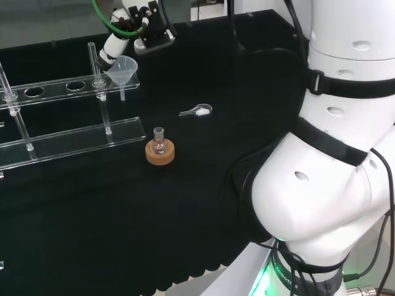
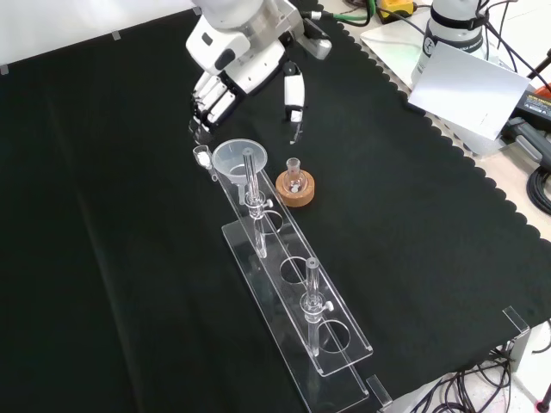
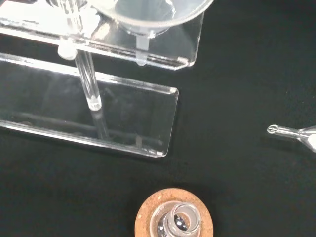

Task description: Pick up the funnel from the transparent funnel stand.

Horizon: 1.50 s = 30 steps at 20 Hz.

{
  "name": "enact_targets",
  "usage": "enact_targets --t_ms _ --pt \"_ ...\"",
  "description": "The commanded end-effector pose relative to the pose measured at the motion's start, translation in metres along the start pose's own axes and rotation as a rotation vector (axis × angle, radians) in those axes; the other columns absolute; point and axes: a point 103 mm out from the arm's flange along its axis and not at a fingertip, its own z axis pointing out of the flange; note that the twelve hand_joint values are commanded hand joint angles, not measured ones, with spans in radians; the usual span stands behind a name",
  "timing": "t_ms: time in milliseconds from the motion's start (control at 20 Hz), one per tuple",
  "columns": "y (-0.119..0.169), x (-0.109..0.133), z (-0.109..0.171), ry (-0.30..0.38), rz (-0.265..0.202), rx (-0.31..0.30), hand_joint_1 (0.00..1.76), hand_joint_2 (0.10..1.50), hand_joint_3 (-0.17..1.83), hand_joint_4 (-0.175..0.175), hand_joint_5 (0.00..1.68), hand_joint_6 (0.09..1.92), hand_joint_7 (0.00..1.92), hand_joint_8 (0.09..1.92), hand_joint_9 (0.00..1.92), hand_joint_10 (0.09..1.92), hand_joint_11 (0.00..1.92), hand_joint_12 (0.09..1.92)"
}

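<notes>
Clear plastic or glass, the small cone-shaped funnel (image 2: 240, 157) sits in the end hole of the transparent acrylic funnel stand (image 2: 297, 284), stem hanging below the upper shelf, near a small round flask on a cork ring (image 2: 295, 187). Just beyond the rim, the black and white hand (image 2: 225, 90) hovers with fingers spread, touching nothing. Judging by its look, the funnel is light, stiff, slick and perhaps brittle, so the rim of the cone seems the place to pinch.

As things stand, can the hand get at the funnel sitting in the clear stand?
Probably yes: the hand hangs just beyond the funnel, which sits at the stand's end hole with nothing between them.
</notes>
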Motion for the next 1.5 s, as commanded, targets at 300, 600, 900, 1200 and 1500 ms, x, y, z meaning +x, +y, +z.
enact_targets --t_ms 300,600,900,1200,1500 --pt "0.012 0.002 0.009 -0.032 -0.033 0.038 0.63 0.71 0.13 -0.082 0.06 0.09 0.00 0.46 0.13 0.90 0.30 1.51" --pt "0.019 0.006 0.013 -0.038 -0.016 0.045 0.63 0.72 0.14 -0.088 0.07 0.09 0.00 0.47 0.14 0.91 0.33 1.51" --pt "0.023 -0.008 0.019 -0.034 0.001 0.064 0.64 0.72 0.14 -0.090 0.08 0.09 0.00 0.48 0.15 0.91 0.34 1.51" --pt "0.034 0.003 0.022 -0.043 0.001 0.078 0.66 0.72 0.14 -0.091 0.08 0.09 0.00 0.49 0.15 0.91 0.35 1.50" --pt "0.041 0.005 0.028 -0.046 -0.001 0.078 0.66 0.73 0.15 -0.092 0.09 0.09 0.00 0.51 0.16 0.91 0.35 1.50"
